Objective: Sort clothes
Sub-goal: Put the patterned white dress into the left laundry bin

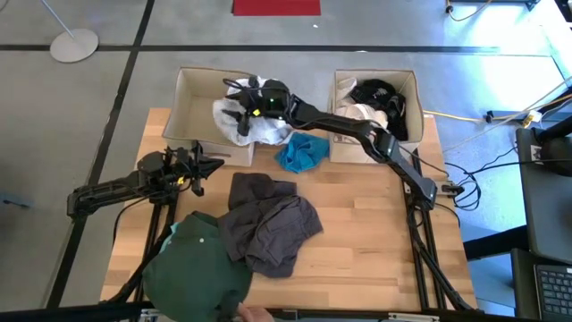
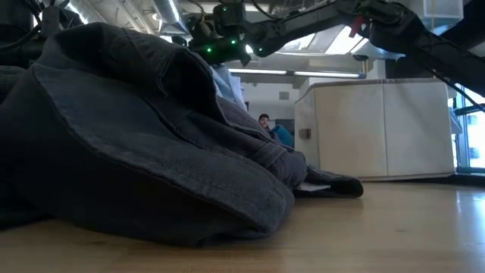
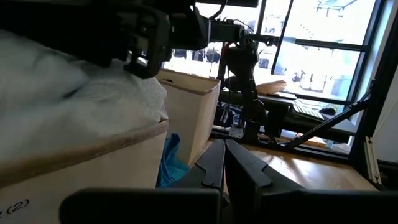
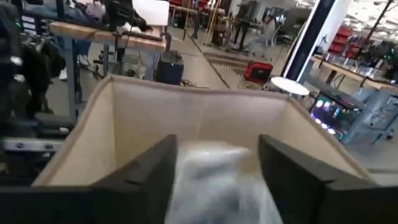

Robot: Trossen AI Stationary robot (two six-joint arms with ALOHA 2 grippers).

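Dark green garment: at the tabletop's near left corner, cut off by the high view's bottom edge. White garment: blurred in the right wrist view. Dark grey garment: fills the low view, hiding most of the tabletop behind.

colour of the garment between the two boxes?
Turquoise garment, lying on the table; clearest in the high view.

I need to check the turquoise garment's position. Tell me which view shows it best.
The high view: the turquoise garment lies whole on the table, between the two boxes' front edges. The left wrist view shows only a blue sliver beside a box; the low view shows only a small bit of it, and the right wrist view doesn't show it.
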